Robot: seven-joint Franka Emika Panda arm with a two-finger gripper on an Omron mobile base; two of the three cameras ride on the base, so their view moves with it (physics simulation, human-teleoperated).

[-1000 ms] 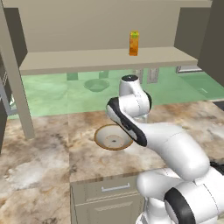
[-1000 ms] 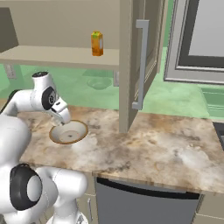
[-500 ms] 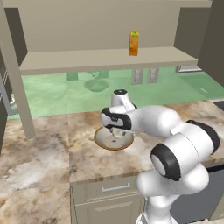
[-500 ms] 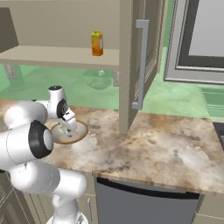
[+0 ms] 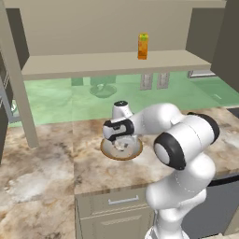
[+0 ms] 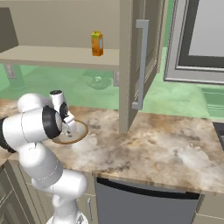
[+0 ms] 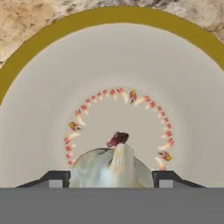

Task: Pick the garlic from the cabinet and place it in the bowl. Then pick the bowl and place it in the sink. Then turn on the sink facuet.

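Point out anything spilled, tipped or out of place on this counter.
Nothing stands out. The bowl sits flat on the marble counter, the garlic is over its inside between the gripper fingertips, and the orange carton stands upright on the cabinet shelf.

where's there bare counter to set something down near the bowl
Bare marble lies to the right of the bowl, from the cabinet door out toward the counter's right end, and on its other side toward the cabinet's side panel. The shelf is bare except for the orange carton. It is crowded at the bowl, where the gripper flanks the garlic.
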